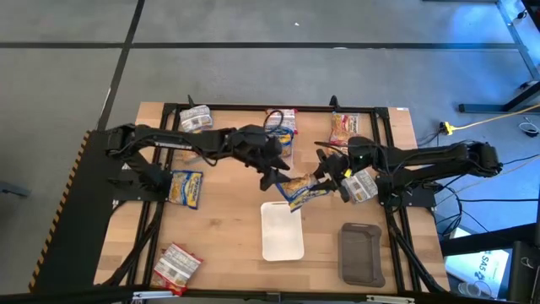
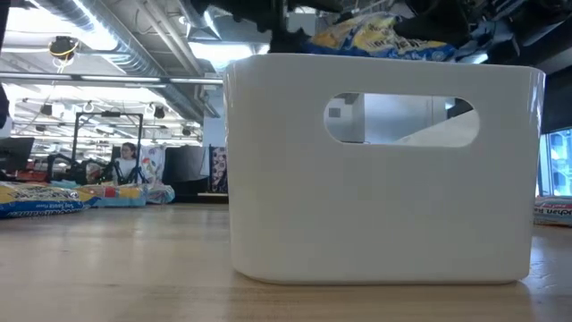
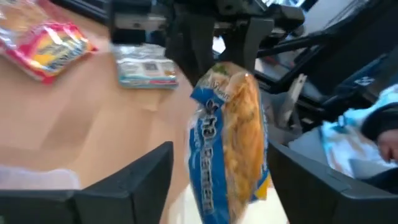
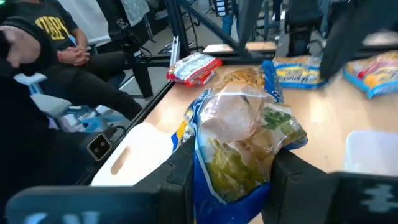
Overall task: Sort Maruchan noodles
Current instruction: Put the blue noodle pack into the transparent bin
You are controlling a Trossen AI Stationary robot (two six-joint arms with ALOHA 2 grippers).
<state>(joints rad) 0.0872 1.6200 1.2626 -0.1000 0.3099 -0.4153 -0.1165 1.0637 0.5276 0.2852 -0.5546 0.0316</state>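
Observation:
A blue-yellow Maruchan packet (image 1: 300, 191) hangs in the air just beyond the white tray (image 1: 282, 241). My right gripper (image 1: 326, 181) is shut on it from the table's right. My left gripper (image 1: 273, 176) is open. In the left wrist view its fingers (image 3: 146, 180) stand on either side of the packet (image 3: 233, 143) with gaps, touching nothing. Other packets lie flat on the table: blue-yellow (image 1: 186, 187), silver-grey (image 1: 195, 118), red-orange (image 1: 343, 128), a small stack (image 1: 283, 125), one silver-grey with red near the front-left corner (image 1: 175, 266), and one silver-grey beside the right gripper (image 1: 361, 184). My right gripper (image 4: 233, 171) pinches the blue-yellow packet between its two fingers by one crumpled end (image 4: 233, 152), coming roughly level from the table's right. The packet is lifted clear of the table. It sticks out past the fingers toward the left gripper, over the white tray's far edge.
The dark grey tray (image 1: 360, 252) sits right of the white tray near the front edge. In the low view the white tray (image 2: 384, 170) fills the foreground. A seated person (image 4: 59, 43) shows beyond the table's edge in the right wrist view. Bare wood lies left of the white tray.

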